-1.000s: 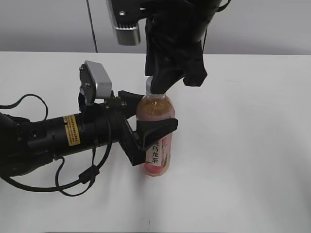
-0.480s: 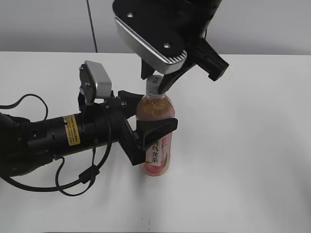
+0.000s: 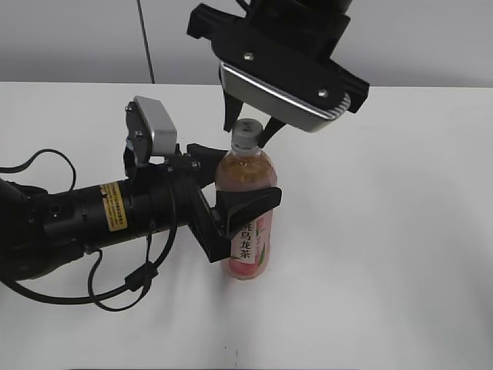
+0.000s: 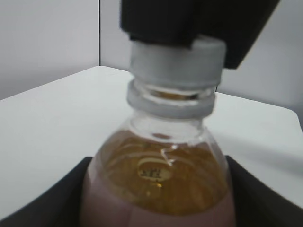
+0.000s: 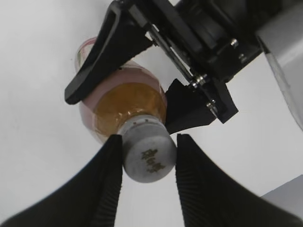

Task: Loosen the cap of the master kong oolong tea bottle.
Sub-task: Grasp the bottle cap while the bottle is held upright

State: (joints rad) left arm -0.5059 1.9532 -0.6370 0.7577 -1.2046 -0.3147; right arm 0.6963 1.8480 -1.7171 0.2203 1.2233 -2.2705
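Observation:
The master kong oolong tea bottle [image 3: 249,173] stands upright on the white table [image 3: 385,247], with amber tea and a pink label. My left gripper [image 3: 228,179] is shut on its body from the left, its black fingers on either side [image 4: 156,210]. The white cap [image 3: 246,134] sits on the neck. My right gripper [image 3: 248,126] comes down from above and is shut on the cap. In the right wrist view its ribbed fingers [image 5: 148,143] flank the cap [image 5: 149,158], logo up, above the bottle [image 5: 128,101]. The left wrist view shows the cap [image 4: 175,64] and the neck [image 4: 156,179].
The left arm's black body with a yellow sticker [image 3: 92,216] lies across the table's left side, with cables [image 3: 115,285] looping beside it. The right arm's silver wrist camera [image 3: 293,85] hangs over the bottle. A grey wall stands behind the table.
The right wrist has turned about the bottle's axis, with its fingers staying at the cap; its silver camera swung from upper left round to the front right. The left arm and the bottle stayed still.

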